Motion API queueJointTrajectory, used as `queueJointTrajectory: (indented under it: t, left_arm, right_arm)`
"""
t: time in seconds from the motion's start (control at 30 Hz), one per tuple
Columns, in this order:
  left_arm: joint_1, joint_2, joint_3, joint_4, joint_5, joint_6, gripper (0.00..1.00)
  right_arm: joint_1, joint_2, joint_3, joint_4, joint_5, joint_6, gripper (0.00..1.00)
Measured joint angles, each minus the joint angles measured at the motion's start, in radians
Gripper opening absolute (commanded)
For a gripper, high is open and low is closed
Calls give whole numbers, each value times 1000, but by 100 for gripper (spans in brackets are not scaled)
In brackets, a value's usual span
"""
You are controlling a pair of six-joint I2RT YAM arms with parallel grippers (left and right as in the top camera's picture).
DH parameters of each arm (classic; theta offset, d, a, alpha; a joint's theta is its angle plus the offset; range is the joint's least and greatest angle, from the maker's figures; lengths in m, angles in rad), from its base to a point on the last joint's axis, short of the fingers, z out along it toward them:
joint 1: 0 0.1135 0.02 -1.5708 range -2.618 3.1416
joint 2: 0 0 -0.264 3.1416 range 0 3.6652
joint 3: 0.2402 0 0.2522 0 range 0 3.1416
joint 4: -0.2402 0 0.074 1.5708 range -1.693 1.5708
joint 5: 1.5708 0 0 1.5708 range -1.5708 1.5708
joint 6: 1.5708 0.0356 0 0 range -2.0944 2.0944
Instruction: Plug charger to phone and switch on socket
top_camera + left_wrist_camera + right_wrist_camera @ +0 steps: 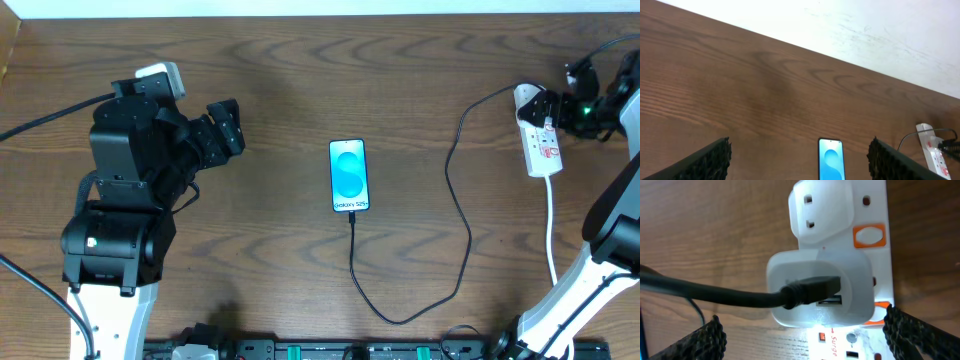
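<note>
The phone (349, 176) lies flat mid-table, its light blue screen lit; it also shows in the left wrist view (831, 159). The charger's thin black cable (462, 215) meets the phone's near edge, loops forward, then runs back to the socket (543, 145). My left gripper (228, 125) hangs open well left of the phone, nothing between its fingers (705, 162). My right gripper (548, 106) is open over the socket's far end. In the right wrist view the cable's black plug (810, 291) sits in a white adapter (840, 265) on the socket (875, 200), beside an orange switch (870, 236).
The socket's white cord (551, 230) runs toward the table's front edge. A black rail (330, 350) lines that front edge. A white wall (865, 25) borders the table's far side. The left arm's bulky body (120, 200) stands over the table's left part.
</note>
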Motion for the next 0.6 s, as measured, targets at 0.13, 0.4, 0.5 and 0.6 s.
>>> queueJointTrajectory:
  t: [0.13,0.4,0.5,0.6]
  left_arm:
    - [0,0,0,0,0,0,87]
    - [0,0,0,0,0,0,87]
    - [0,0,0,0,0,0,87]
    - [0,0,0,0,0,0,87]
  right_arm:
    - [10,0,-39,26,8,0,99]
    - [20,0,-41,50,9,-1,99]
    - [22,0,-41,53,9,-1,99]
    - [23,0,-41,52,10,-1,99]
